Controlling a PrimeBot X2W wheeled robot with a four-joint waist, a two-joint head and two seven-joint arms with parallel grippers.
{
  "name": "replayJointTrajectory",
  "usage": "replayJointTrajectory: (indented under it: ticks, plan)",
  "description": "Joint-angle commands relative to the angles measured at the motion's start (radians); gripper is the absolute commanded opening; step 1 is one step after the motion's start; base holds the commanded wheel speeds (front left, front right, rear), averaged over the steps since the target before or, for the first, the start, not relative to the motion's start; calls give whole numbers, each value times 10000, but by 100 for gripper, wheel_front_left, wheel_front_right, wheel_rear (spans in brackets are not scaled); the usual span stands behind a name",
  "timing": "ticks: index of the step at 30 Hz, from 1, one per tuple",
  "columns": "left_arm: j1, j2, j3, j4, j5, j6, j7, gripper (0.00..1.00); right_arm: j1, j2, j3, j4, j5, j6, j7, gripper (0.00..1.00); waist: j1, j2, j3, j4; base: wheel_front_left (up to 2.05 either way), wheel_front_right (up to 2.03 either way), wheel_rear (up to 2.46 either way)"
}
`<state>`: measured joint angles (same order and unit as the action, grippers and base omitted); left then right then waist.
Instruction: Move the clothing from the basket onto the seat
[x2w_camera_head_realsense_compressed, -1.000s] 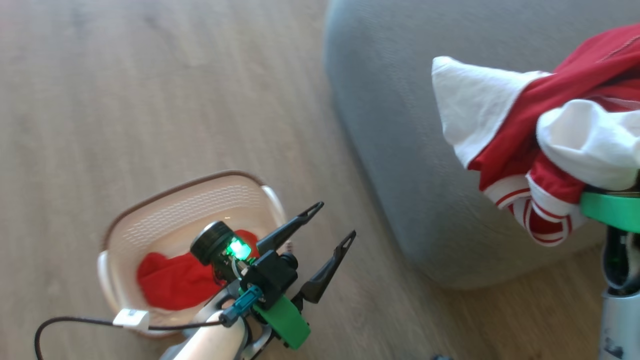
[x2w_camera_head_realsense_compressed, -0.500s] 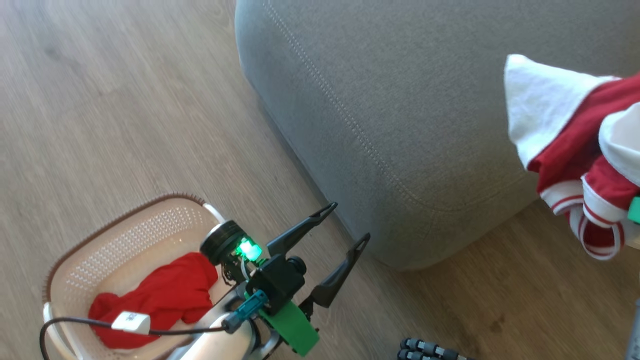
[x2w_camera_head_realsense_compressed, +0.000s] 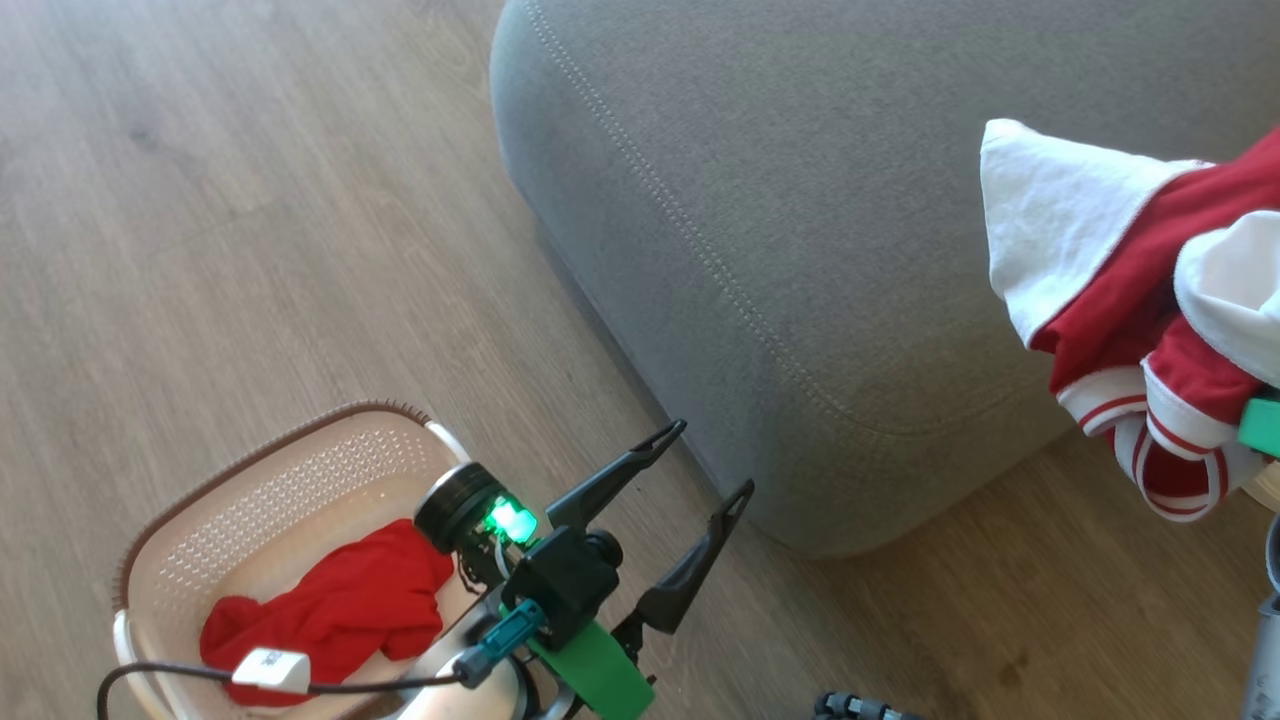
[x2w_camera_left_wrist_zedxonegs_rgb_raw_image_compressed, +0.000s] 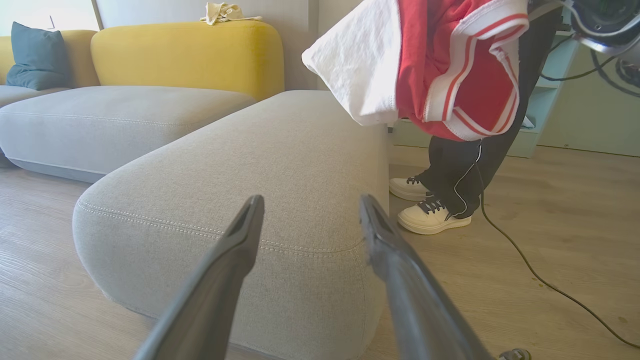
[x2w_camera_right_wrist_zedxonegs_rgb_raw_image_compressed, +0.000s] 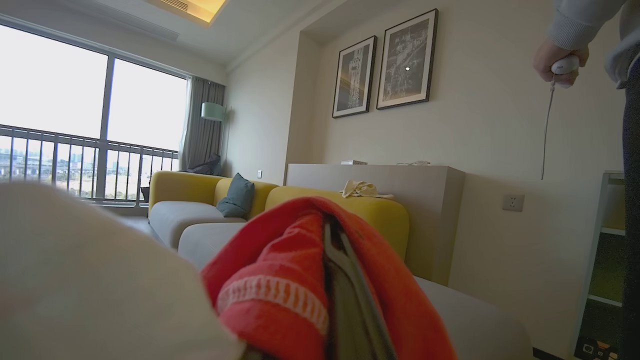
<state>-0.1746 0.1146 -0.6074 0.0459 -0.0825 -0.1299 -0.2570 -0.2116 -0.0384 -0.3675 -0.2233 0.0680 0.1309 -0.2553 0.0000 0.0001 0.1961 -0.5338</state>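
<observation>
Starting at my left, the basket (x2w_camera_head_realsense_compressed: 290, 480) stands on the wood floor (x2w_camera_head_realsense_compressed: 250, 200) with one red garment (x2w_camera_head_realsense_compressed: 330, 610) crumpled across its bottom. I can make out nothing else in it (the left wrist hides the near corner). I judge that garment to be light, limp and easy to drag, so I would pinch the thick bunched fold near its middle, not a thin edge. I would also expect the basket, being light plastic, to shift if the cloth catches on it. The left gripper (x2w_camera_head_realsense_compressed: 714, 457) hangs just right of the basket, over the floor, with its fingers spread wide and nothing between them. It points at the rounded end of the seat (x2w_camera_head_realsense_compressed: 850, 250), whose grey top is bare where I can see it. Further right, a bundle (x2w_camera_head_realsense_compressed: 1120, 280) of white cloth and red cloth with white trim dangles in the air above the seat's right part, not touching it. The right gripper (x2w_camera_right_wrist_zedxonegs_rgb_raw_image_compressed: 330, 240) is closed tight on it, its fingers buried in red fabric. The bundle drapes loosely, so I think a hanging end could slip free or trail.
</observation>
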Motion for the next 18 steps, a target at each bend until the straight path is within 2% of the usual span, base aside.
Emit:
replayJointTrajectory:
  ticks: [1, 10, 18]
  plan:
    - [-150, -166, 379, -377, 92, -7, -47, 100, -247, -120, 248, -288, -107, -2, -65, 0, 0, -1, -1, 81, 0, 0, 0]
    - [-177, -165, 472, -359, 231, -7, -47, 100, -489, -258, 152, -240, -81, -2, -65, 0, 0, -1, 226, 348, 0, 0, 0]
    - [-663, 162, 487, -559, 340, -7, -47, 100, -1683, -676, -273, 37, 562, -2, -65, 0, 0, -1, 1277, 589, 0, 0, 0]
